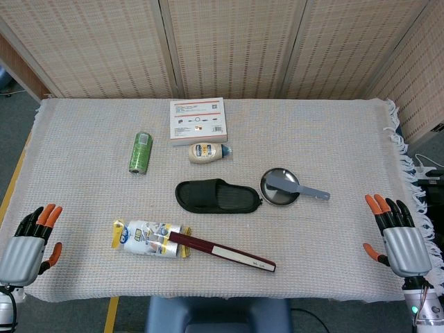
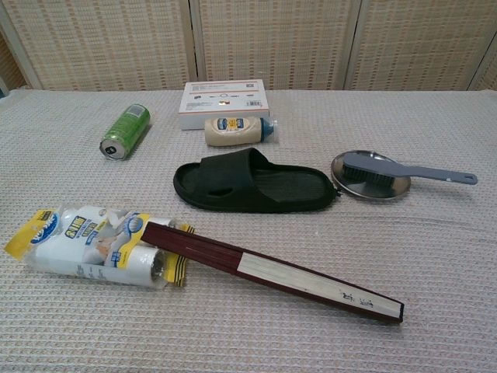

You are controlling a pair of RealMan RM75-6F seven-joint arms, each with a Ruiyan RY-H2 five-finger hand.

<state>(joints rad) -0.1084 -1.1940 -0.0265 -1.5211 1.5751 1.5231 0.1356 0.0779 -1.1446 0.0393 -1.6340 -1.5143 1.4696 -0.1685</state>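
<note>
My left robot hand [image 1: 29, 239] and right robot hand [image 1: 400, 238] hover open at the worktop [image 1: 333, 139] edges, nearest the plastic-wrapped pack [image 1: 147, 238] and grey brush [image 1: 222, 251]

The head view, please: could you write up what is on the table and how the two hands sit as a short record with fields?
surface: table under a woven cloth
left hand: open, at the near left edge, holding nothing
right hand: open, at the near right edge, holding nothing
near left hand: packet of plastic rolls, with one end of a closed folding fan lying on it
centre: black slipper
right of slipper: grey brush resting on a round metal plate
far side: white box, squeeze bottle, green can on its side
</note>
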